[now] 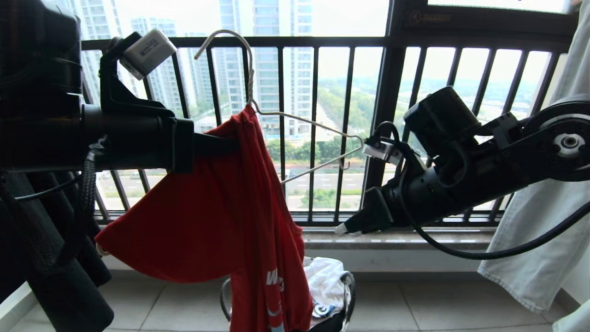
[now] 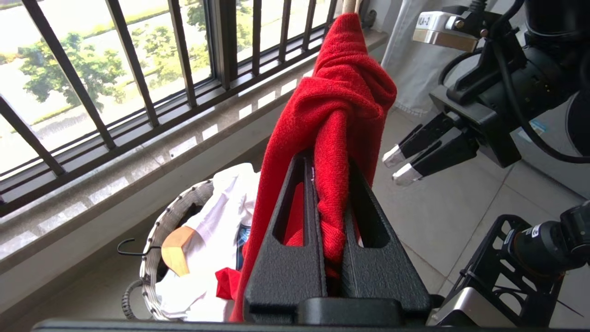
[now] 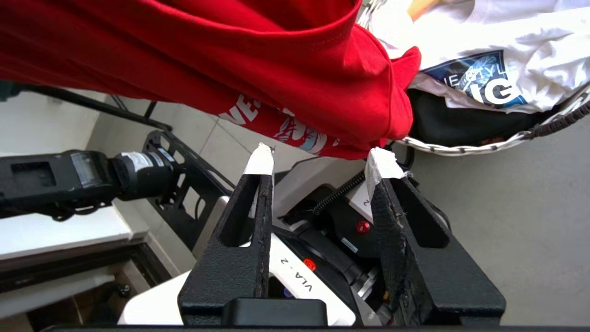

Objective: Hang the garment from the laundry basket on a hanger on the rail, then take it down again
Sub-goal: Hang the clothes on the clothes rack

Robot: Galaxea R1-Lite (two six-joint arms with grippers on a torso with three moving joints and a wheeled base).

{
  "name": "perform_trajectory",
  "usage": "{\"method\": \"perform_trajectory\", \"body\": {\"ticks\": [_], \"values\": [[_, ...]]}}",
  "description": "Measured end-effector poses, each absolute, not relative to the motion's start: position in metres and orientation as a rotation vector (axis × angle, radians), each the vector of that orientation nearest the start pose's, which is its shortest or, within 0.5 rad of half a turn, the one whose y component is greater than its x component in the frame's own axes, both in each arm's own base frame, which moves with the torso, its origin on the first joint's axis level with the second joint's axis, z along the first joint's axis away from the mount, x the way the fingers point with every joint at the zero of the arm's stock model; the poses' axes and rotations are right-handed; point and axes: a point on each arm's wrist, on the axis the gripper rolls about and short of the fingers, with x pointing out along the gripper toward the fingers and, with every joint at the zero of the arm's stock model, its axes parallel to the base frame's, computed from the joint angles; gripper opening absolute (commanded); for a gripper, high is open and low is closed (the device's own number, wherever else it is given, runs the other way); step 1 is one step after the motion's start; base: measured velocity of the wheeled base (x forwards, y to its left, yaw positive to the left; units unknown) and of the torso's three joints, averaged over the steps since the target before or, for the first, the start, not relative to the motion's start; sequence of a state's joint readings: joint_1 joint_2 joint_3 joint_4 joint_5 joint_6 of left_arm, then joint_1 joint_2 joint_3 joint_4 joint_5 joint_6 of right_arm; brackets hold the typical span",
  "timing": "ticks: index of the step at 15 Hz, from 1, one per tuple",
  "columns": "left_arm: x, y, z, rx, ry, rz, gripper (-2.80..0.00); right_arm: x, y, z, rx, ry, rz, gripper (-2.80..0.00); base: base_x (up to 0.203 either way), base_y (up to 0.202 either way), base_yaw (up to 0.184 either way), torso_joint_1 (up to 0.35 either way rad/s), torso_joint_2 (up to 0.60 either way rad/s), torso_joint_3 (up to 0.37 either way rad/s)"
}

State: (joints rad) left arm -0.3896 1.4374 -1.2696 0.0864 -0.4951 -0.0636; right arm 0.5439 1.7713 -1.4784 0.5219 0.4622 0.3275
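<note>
The red garment (image 1: 207, 221) hangs bunched over the left shoulder of the cream wire hanger (image 1: 318, 127), its lower end trailing down to the laundry basket (image 1: 349, 288). My left gripper (image 2: 329, 159) is shut on a fold of the red garment (image 2: 341, 92) just below the hanger's neck. The hanger's hook is held in the air in front of the balcony bars and its right shoulder is bare. My right gripper (image 3: 322, 161) is open and empty, low beside the garment (image 3: 230, 60), pointing down towards the basket (image 3: 461, 148). The rail is out of view.
Black balcony bars (image 1: 315, 115) and a stone sill run behind. A pale garment (image 1: 544, 207) hangs at the right, dark clothes (image 1: 46, 258) at the left. The basket holds a white printed T-shirt (image 2: 216, 207) and a wooden hanger (image 2: 177, 249). The robot's base (image 3: 295, 276) is below the right gripper.
</note>
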Motion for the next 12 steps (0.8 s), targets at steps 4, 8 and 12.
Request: {"method": "perform_trajectory", "body": {"ticks": [4,8,12], "values": [[0.211,-0.099,0.325,-0.085,0.267,-0.875,-2.80,0.281,0.194,0.222,0.327,1.015,0.781,0.00,0.000,0.000,0.000,0.000,0.00,0.000],[0.207,-0.097,0.328,-0.084,0.252,-0.878,-2.80,0.292,0.202,0.212,0.363,1.048,0.748,0.00,0.000,0.000,0.000,0.000,0.00,0.000],[0.205,-0.096,0.329,-0.084,0.249,-0.881,-2.80,0.304,0.209,0.212,0.431,1.006,0.716,0.00,0.000,0.000,0.000,0.000,0.00,0.000]]}}
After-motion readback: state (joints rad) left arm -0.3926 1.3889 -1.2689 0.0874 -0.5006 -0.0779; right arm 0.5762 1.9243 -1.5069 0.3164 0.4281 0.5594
